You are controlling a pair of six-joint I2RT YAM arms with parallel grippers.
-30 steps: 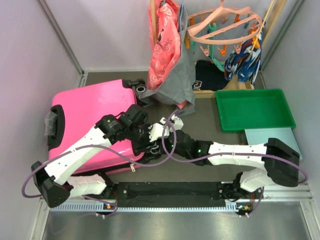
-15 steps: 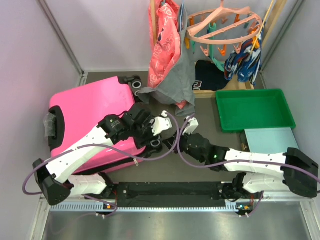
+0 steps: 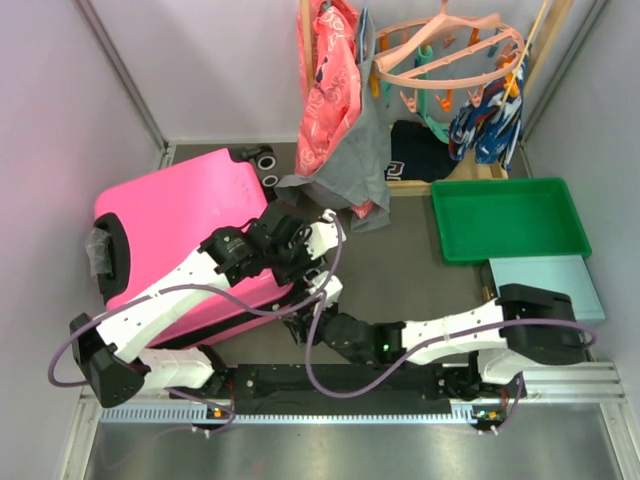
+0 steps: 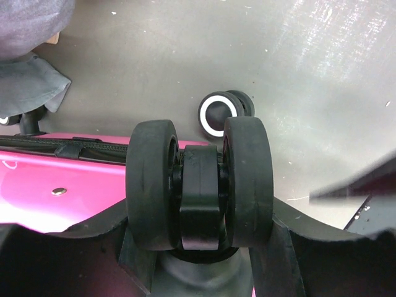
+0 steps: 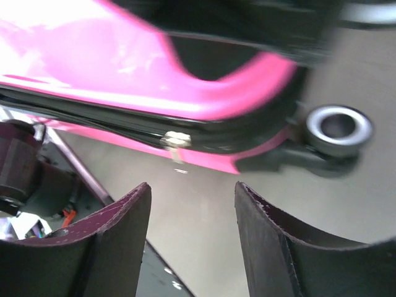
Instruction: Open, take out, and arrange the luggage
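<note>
The luggage is a hot-pink hard-shell suitcase at the left of the floor, closed, with its right end raised. My left gripper is shut on one of its black twin wheels, which fills the gap between the fingers. A second wheel with a white ring shows beyond it. My right gripper is open and empty, low at the suitcase's near right corner. Its view shows the pink shell, the black zipper line with a metal pull, and a wheel.
A green plastic tray lies at the right, a pale teal flat box just in front of it. Pink and grey clothes hang at the back beside a peg hanger. A dark garment lies behind the tray.
My right gripper has opened and swung down and left to the suitcase's near right corner. The left gripper has kept its hold on the wheel and turned the suitcase's right end slightly back.
</note>
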